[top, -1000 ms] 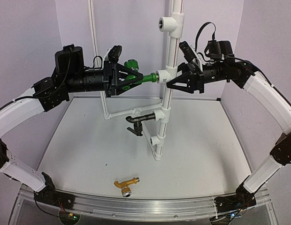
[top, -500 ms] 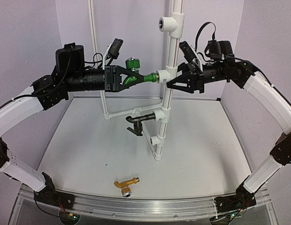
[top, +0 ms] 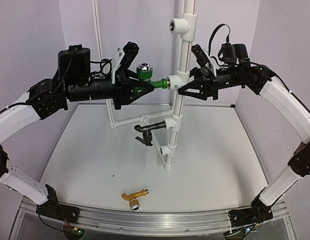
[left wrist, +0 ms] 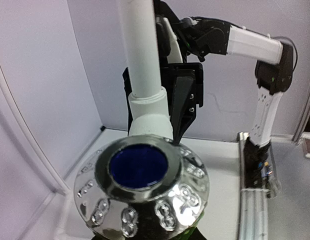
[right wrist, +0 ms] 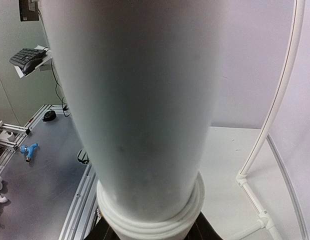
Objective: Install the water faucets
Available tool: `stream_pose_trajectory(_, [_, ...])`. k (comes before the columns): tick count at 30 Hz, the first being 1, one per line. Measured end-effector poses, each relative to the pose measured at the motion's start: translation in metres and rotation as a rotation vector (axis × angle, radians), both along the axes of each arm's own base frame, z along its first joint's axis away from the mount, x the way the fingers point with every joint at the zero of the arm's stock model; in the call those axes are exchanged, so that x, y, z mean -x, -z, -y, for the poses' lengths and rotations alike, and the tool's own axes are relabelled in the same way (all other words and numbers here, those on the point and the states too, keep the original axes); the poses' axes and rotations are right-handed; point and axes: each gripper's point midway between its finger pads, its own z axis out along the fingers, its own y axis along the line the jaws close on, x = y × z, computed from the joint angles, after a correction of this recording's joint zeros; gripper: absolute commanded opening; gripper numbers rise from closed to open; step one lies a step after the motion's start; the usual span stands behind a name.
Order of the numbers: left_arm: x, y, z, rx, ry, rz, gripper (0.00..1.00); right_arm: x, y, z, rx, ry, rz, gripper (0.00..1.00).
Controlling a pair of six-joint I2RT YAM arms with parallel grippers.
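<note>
- While the left gripper [top: 131,86] clamps the green faucet [top: 144,80], its threaded end meets the tee fitting [top: 171,82] at 9 o'clock of the white pipe [top: 184,55].
- Opposite, the right gripper [top: 183,89] grips that pipe tight.
- One black faucet [top: 145,132] appears mounted lower down; the golden-orange faucet [top: 133,196] waits at 6 o'clock on the table [top: 220,150].

faucet knob [left wrist: 141,192] fills foreground | white pipe [left wrist: 142,50] behind | right arm [left wrist: 255,45] beyond
</note>
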Motion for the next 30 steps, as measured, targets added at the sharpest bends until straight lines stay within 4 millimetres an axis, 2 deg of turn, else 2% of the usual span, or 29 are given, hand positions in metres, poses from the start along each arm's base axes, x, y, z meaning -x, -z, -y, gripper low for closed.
stream_pose_trajectory(11, [0.004,0.010,0.007,-0.203,-0.118,0.645,0.01,0.002,0.000,0.002,-0.009,-0.019,0.005,0.00])
stream_pose_trajectory(17, [0.006,0.012,0.004,-0.258,-0.192,0.926,0.13,0.003,0.001,0.001,-0.016,-0.029,0.011,0.00])
stream_pose_trajectory(20, [0.007,0.012,0.001,-0.266,-0.234,1.054,0.29,0.006,0.000,-0.001,-0.018,-0.039,0.017,0.00])
stream_pose_trajectory(23, [0.007,0.012,-0.001,-0.295,-0.262,1.153,0.40,0.007,0.001,-0.002,-0.019,-0.044,0.020,0.00])
stream_pose_trajectory(26, [-0.001,0.015,-0.004,-0.400,-0.293,1.291,0.67,0.006,0.001,-0.003,-0.020,-0.044,0.014,0.00])
stream_pose_trajectory(30, [-0.008,0.023,-0.007,-0.482,-0.303,1.350,0.84,0.005,0.001,-0.004,-0.022,-0.041,0.009,0.00])
